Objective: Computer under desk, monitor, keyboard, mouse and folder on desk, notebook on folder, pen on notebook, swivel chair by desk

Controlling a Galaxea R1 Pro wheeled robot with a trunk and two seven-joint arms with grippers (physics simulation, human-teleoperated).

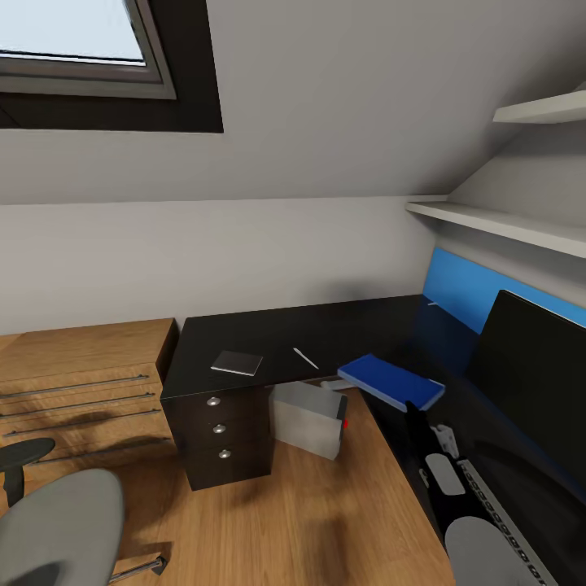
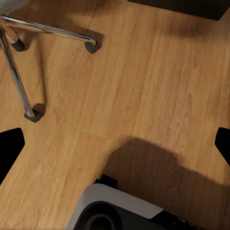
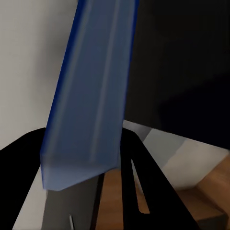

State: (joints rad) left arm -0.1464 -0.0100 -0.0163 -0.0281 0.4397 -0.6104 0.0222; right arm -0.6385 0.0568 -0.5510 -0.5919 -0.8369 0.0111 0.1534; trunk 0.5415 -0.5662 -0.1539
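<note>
Folder (image 1: 391, 382), pinched in the right jaws, overhangs the desk (image 1: 325, 330) edge; left jaws spread.

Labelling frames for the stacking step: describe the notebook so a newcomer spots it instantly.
Find the black L-shaped desk under the sloped wall, then its left wing above the three silver-knobbed drawers. The notebook lies flat there, left of the thin white pen. It is small, dark grey and rectangular, unlike the bigger bright blue folder farther right.

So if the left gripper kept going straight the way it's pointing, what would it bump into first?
Most likely the bare wooden floor. The left wrist view looks down onto it, with the chair's chrome legs off to one side, so they would probably be missed.
</note>
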